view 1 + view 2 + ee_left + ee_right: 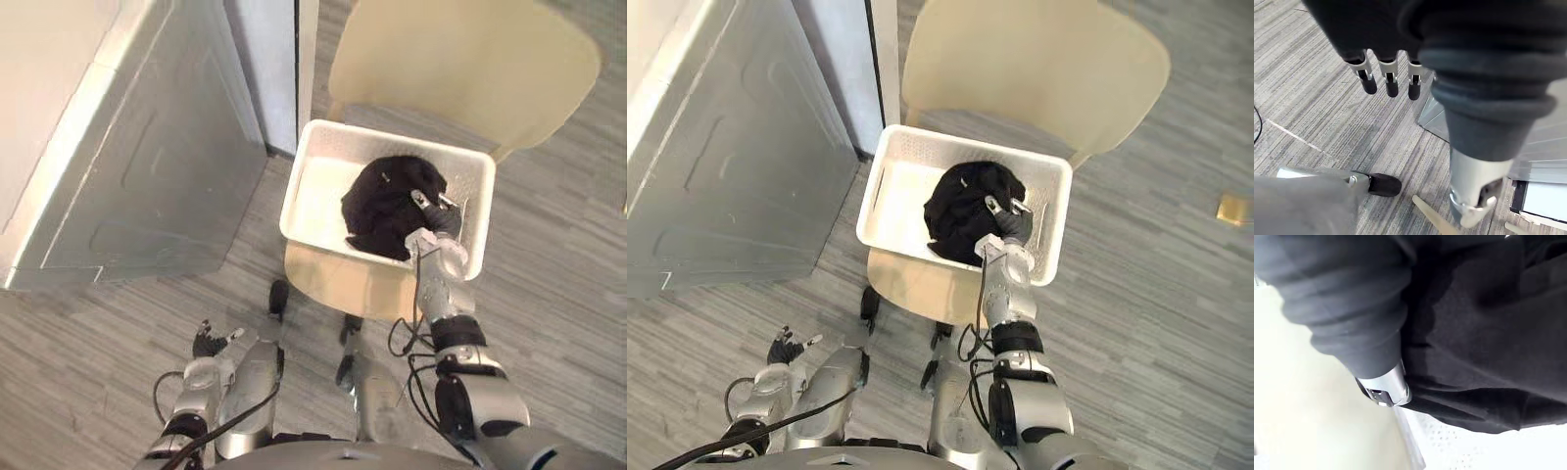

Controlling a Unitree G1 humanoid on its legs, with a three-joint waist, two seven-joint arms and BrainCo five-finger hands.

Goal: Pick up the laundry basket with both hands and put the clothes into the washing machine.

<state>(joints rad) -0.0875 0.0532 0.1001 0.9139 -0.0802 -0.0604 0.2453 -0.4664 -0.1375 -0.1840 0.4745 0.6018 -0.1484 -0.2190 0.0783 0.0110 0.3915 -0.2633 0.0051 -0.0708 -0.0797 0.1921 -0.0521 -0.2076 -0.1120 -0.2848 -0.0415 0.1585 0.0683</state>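
Observation:
A white laundry basket (315,191) rests on the seat of a beige chair (460,69). A bundle of black clothes (387,201) lies in the basket's right half. My right hand (438,227) reaches in over the near rim and sits on the right side of that bundle. Its wrist view shows the dark cover (1342,293) right against the black cloth (1488,357), above the basket's perforated floor. My left hand (208,343) hangs low at my left side over the floor, away from the basket, with its fingers (1386,78) straight and holding nothing.
A large silver-grey appliance (147,166) stands on the left, close to the basket's left end. A pale upright panel (265,59) rises behind it. Grey striped flooring (568,245) lies open to the right of the chair. A small tan square (1232,208) lies on the floor.

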